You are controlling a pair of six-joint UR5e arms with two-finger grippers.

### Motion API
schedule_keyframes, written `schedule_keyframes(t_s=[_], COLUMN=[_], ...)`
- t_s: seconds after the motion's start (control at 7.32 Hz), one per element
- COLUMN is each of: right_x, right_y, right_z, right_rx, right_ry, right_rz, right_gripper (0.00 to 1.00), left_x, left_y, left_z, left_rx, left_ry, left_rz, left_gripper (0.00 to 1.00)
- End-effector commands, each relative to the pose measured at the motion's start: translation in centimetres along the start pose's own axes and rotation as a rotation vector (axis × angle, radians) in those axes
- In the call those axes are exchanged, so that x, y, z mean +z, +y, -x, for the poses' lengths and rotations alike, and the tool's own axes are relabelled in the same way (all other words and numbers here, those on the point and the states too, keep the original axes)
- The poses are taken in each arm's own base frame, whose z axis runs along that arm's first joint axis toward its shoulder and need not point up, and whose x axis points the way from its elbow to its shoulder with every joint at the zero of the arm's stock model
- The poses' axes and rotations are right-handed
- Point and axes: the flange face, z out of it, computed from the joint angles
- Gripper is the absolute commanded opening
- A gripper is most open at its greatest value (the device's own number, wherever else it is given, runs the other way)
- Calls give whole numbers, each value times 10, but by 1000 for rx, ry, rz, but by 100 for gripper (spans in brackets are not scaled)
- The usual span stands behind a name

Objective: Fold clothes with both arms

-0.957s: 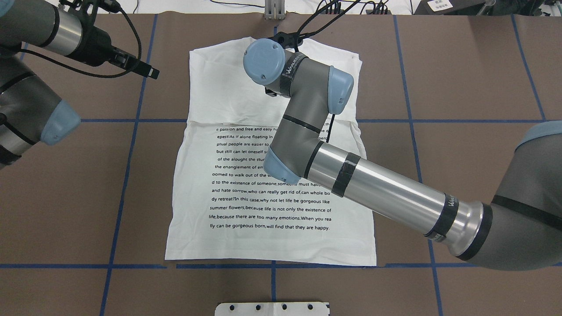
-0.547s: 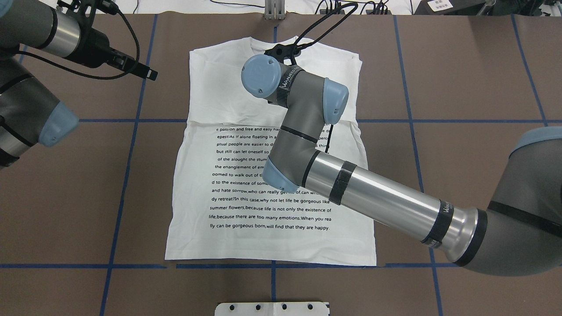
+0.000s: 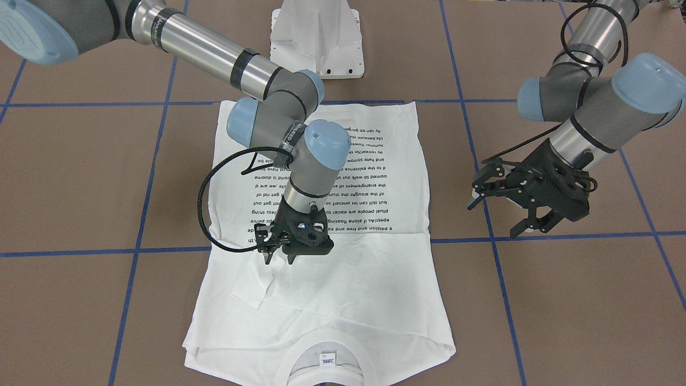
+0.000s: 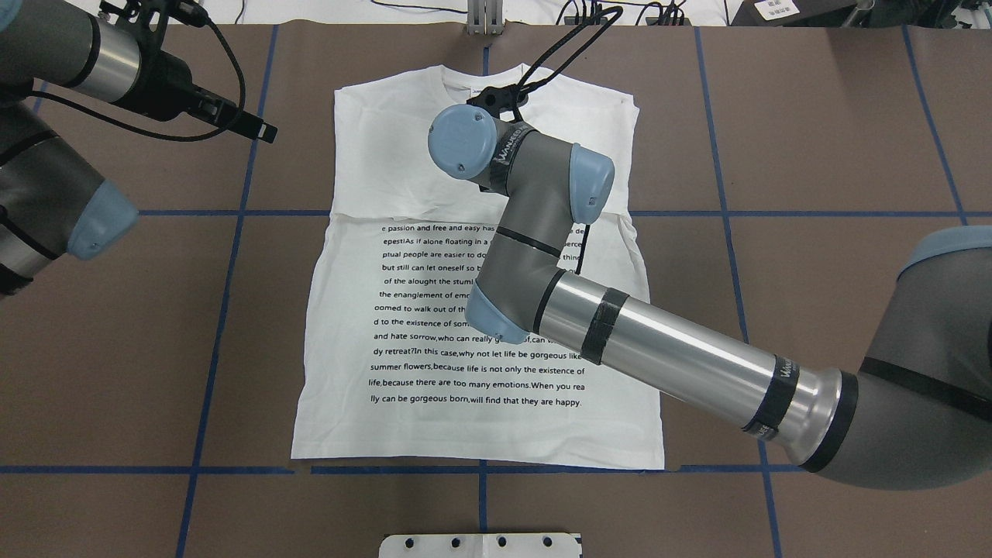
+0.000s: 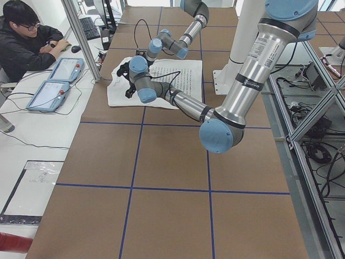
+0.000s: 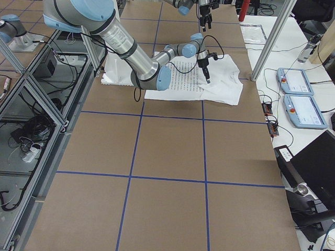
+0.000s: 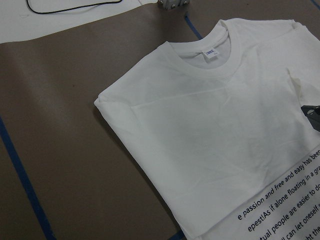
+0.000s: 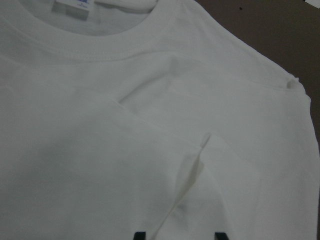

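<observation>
Two spread fingers (image 8: 140,235) of the right gripper (image 3: 278,258) hang close over the white shirt (image 3: 343,279), above its folded-in sleeve (image 3: 251,287); whether they touch it I cannot tell. Ahead of the tips lies the collar (image 8: 100,47), behind the wrist the printed text (image 3: 343,182). Well apart, the left gripper (image 3: 496,217) hovers over bare table (image 3: 536,300), jaws wide apart.

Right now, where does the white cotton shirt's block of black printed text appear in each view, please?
Front-facing: black printed text upper centre, upside down.
Overhead: text centre.
Exterior left: text top centre.
Exterior right: text top centre.
Left wrist: text bottom right.
Right wrist: not in it.
Shared landmark: ribbed round collar.
</observation>
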Motion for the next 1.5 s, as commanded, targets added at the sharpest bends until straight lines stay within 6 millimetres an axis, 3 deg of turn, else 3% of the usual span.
schedule_keyframes(t_s=[0.0, 0.68, 0.82, 0.96, 1.23, 1.37], right_x=[4, 5, 5, 5, 6, 6], right_y=[1, 12, 13, 13, 13, 13], right_z=[0, 11, 11, 11, 11, 11], right_rx=[-83, -117, -117, -122, -122, -124], right_ry=[10, 5, 4, 4, 5, 5], right_rz=[-3, 5, 6, 6, 7, 7], right_gripper=[51, 47, 41, 25, 4, 0], left_x=[0, 0, 0, 0, 0, 0], left_y=[0, 0, 0, 0, 0, 0], left_z=[0, 0, 0, 0, 0, 0], left_rx=[0, -6, -6, -8, -10, -11], left_ry=[0, -1, -1, -1, -1, -1], left_rz=[0, -1, -1, -1, -1, -1], left_gripper=[100, 100, 100, 100, 100, 100])
